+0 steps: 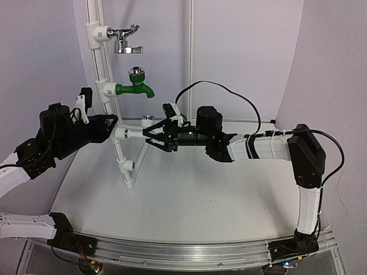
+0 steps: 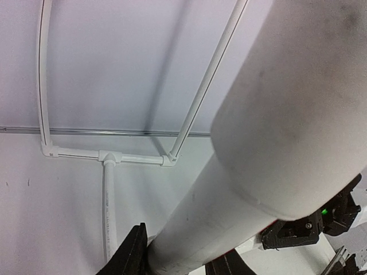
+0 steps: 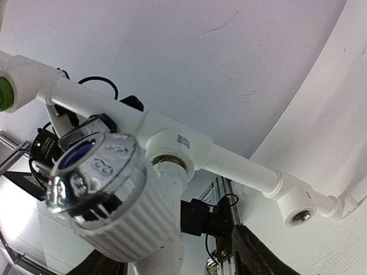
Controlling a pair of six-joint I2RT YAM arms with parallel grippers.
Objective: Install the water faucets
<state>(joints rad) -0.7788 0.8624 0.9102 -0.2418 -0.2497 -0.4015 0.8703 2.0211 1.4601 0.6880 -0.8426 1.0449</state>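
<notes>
Desk spread white under the overhead camera, and on it stands the PVC pipe frame, its upright rising against the back wall. Left arm is stretched in from the left and right arm from the right, the two meeting at the frame's upright. Left claw is clamped on that frame. Its wrist view is nearly all thick white pipe, squeezed between the black fingers at the bottom edge. Right claw sits with its jaws spread, and the white faucet is between them. In the right wrist view the dark finger on the right stands clear of the faucet's ribbed body, so nothing is gripped there. Up the upright, the chrome lever tap sits highest and the green tap below it, both pointing right. The white faucet is the lowest of the three, on the upright just beside the left claw. Close up, the faucet shows a shiny chrome knob with a blue disc in the middle, and its white body meets the tee fitting at a brass ring. Further along the same pipe sits a tee with an open threaded socket.
</notes>
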